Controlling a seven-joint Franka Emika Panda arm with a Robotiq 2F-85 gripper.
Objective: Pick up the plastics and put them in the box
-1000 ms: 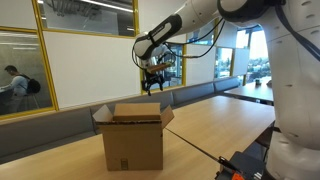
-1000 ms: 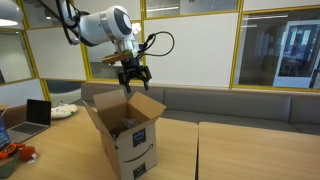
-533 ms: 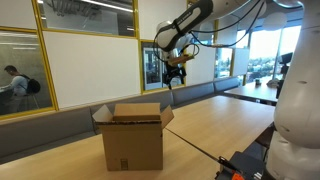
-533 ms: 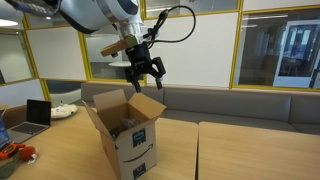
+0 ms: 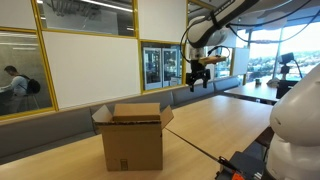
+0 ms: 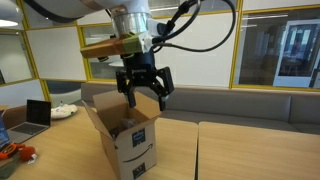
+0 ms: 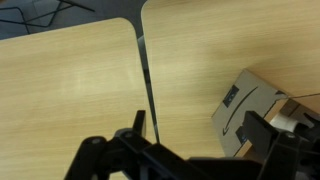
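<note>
one brown box (image 5: pixel 133 140), flaps open, two tabletops (image 7: pixel 70 90) side by side, jaws wide, empty

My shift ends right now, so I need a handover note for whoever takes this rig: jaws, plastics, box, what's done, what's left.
The gripper: jaws open, nothing held, high above the light wooden table, beside the box, not over it.
The brown cardboard box: upright on the table, flaps open.
The thin whitish plastic film pieces: none visible near the box; something dim lies inside it, too unclear to name.
Done: unconfirmed.
Left: check the box and collect any remaining plastics.
</note>
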